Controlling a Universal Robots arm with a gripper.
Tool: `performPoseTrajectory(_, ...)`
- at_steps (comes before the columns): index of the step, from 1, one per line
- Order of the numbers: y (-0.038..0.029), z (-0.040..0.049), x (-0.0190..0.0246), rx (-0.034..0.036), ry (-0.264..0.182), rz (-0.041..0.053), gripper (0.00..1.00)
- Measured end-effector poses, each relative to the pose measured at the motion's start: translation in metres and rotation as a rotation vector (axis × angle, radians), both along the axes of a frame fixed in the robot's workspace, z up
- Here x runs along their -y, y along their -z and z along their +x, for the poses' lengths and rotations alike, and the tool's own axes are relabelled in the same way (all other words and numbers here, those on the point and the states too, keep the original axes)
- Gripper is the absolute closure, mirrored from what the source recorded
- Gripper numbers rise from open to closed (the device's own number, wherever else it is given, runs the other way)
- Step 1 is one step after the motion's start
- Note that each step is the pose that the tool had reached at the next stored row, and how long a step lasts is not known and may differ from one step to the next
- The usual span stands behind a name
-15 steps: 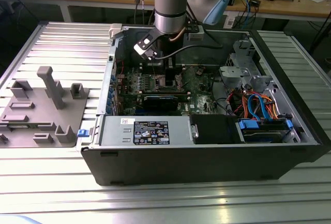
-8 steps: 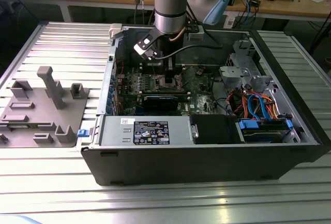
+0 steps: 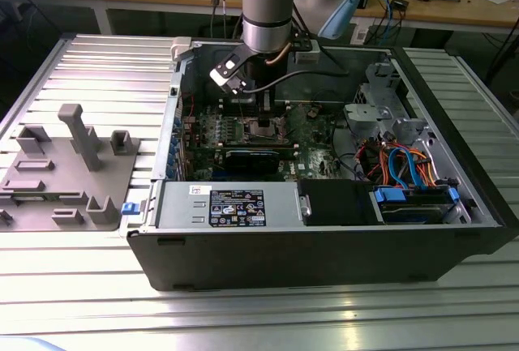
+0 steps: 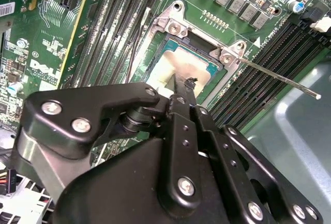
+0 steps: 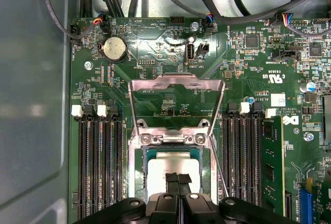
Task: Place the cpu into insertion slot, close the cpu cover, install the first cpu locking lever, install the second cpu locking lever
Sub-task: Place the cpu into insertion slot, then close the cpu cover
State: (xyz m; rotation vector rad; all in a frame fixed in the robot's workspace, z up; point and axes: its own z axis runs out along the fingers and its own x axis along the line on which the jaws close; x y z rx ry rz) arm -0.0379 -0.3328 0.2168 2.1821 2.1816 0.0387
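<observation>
Gripper [image 5: 178,178] clenched empty over cpu [image 5: 173,163] | cpu sits in insertion slot [image 5: 146,157], cpu cover [image 5: 176,83] raised | you'd judge it light, rigid, fragile (hold edges, never pins)

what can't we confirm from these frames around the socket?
1) Second wrist view: whether the pincer touches the cpu; its shut tips hide the contact spot.
2) First wrist view: the part of the cpu and insertion slot under the pincer, also cut off by the picture's edge.
3) Exterior view: whether the cpu lies flat in the insertion slot; too small there.
</observation>
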Motion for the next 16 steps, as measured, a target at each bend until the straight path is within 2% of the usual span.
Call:
performPoseTrajectory(15,0.0,0.0,0.0,-0.0012,0.0,0.0036,0.89)
performPoseTrajectory(16,-0.0001,0.0,0.0001,-0.0038,0.0,0.0054,0.89)
